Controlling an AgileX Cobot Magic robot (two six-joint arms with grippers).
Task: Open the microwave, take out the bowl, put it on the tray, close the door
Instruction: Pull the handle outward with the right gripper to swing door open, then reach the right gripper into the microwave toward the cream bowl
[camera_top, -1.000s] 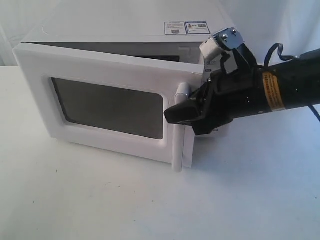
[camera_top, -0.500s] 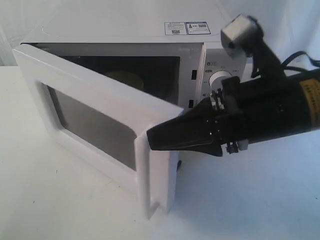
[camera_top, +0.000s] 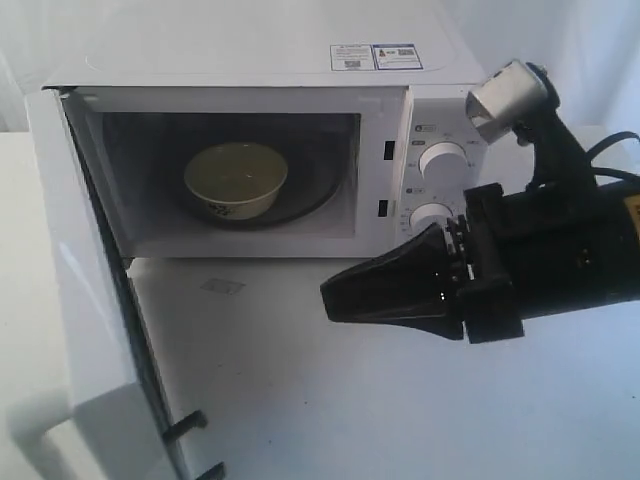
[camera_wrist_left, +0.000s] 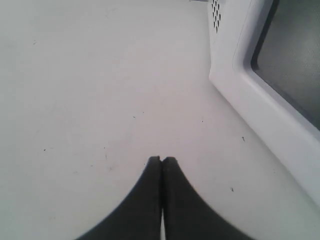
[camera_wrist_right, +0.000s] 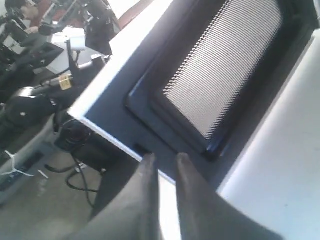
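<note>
as the door (camera_top: 95, 330) stands open, the bowl (camera_top: 236, 180) sits in the microwave (camera_top: 250, 50).

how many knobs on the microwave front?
2: upper knob and lower knob, one above the other on the microwave, right of the open cavity. The right gripper covers the strip below them, so anything lower could be hidden.

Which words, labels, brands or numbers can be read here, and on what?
None can be read.
Print on the stickers atop the microwave: too small.
Labels beside the knobs: blurred.
Dark marking on the bowl: illegible.
</note>
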